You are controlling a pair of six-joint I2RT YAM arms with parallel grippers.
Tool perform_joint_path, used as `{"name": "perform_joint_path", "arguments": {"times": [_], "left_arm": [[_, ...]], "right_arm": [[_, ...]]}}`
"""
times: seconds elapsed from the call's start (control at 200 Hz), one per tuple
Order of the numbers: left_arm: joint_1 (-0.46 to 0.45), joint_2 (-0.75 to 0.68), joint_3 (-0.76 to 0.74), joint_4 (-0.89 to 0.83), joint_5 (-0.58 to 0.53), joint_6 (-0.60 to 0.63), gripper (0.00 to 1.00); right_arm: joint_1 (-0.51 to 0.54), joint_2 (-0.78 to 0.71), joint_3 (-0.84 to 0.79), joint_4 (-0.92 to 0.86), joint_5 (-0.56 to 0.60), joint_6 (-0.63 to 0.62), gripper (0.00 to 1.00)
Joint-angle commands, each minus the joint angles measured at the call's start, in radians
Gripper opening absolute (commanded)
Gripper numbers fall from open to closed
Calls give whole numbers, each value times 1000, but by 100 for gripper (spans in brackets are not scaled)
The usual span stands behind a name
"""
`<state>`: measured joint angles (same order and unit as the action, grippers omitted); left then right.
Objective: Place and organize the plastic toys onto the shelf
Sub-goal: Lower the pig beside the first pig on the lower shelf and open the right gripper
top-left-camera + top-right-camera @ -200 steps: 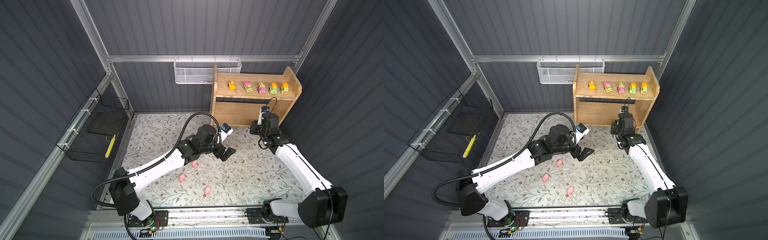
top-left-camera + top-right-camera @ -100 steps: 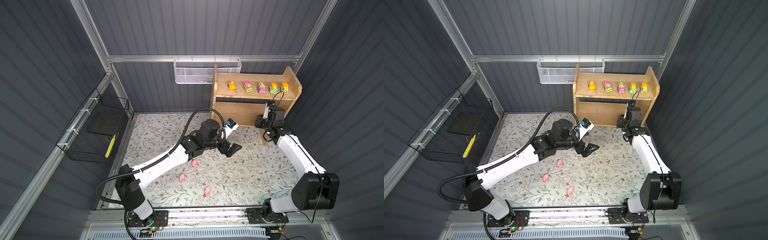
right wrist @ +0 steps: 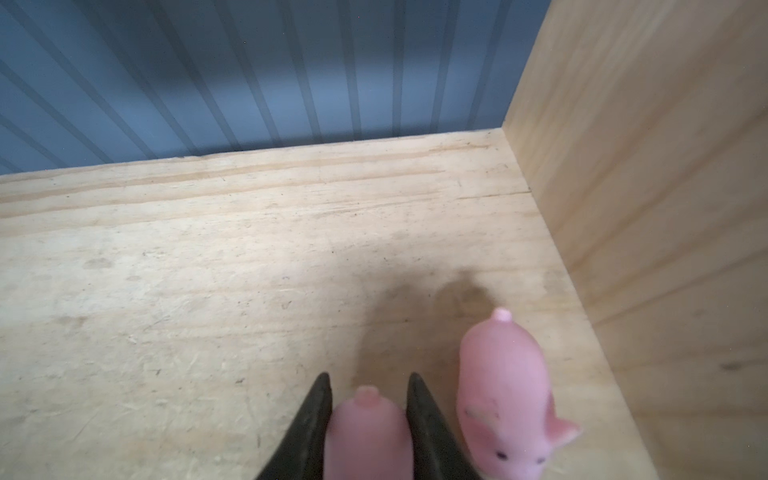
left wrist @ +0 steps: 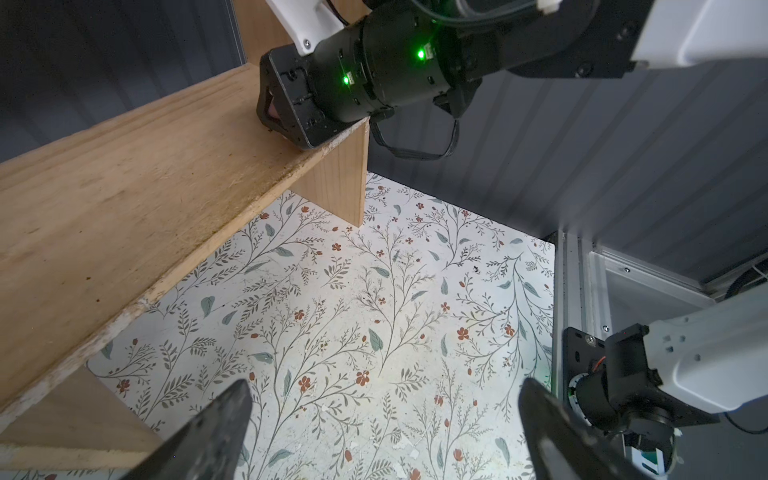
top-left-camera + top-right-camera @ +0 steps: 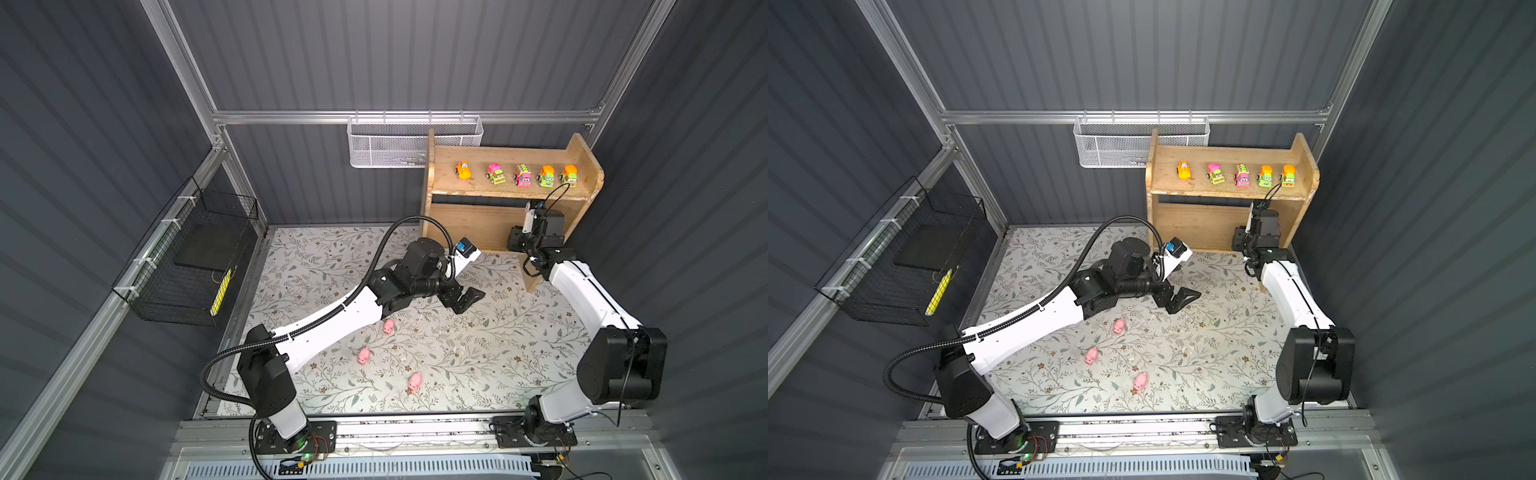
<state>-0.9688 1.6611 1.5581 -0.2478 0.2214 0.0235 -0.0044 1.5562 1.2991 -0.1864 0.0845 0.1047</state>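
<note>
five cartoon-faced vehicles (image 5: 522, 175) are standing in a row on the top tier of the shelf (image 5: 478, 164), all facing forward. the orange vehicle (image 5: 462, 170) is sitting at the left end, and the others are mixing green, pink and orange. the pigs are looking small, smooth and pale pink, with dot eyes and stubby tails. three are lying on the floral mat (image 5: 478, 345), well apart from each other: the back pig (image 5: 389, 326) just beside the left forearm, the middle pig (image 5: 364, 355), and the front pig (image 5: 414, 381) nearest the arm bases.

the shelf is showing light bare wood with worn whitish front edges. it is standing at the back right of the mat, against dark grey ribbed walls (image 5: 374, 62). a white mesh basket (image 5: 386, 145) is hanging on the back rail just beside the shelf's left panel, and a black wire basket (image 5: 187, 266) is hanging on the left wall.

in the right wrist view the right gripper (image 3: 368, 380) is reaching over the lower tier with its jaws clenched on the held pig (image 3: 368, 432). its black fingers (image 3: 316, 411) are pressing on both flanks, and the tail is pointing toward the back wall. the second pig (image 3: 509, 395) is standing on the same board, between the gripper and the right side panel. the left gripper (image 4: 384, 395) is hovering over the mat in front of the shelf, jaws released wide around nothing.
</note>
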Motion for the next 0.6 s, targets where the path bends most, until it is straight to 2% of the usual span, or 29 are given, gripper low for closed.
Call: {"name": "perform_joint_path", "arguments": {"times": [0.0,0.595], "left_arm": [[3,15,39,-24,2,34,100],[4,32,51,-53,-31,49,100]], "right_arm": [[-8,17,35,9,-14,-6,33],[-14,10,43,12,-12,10,48]]}}
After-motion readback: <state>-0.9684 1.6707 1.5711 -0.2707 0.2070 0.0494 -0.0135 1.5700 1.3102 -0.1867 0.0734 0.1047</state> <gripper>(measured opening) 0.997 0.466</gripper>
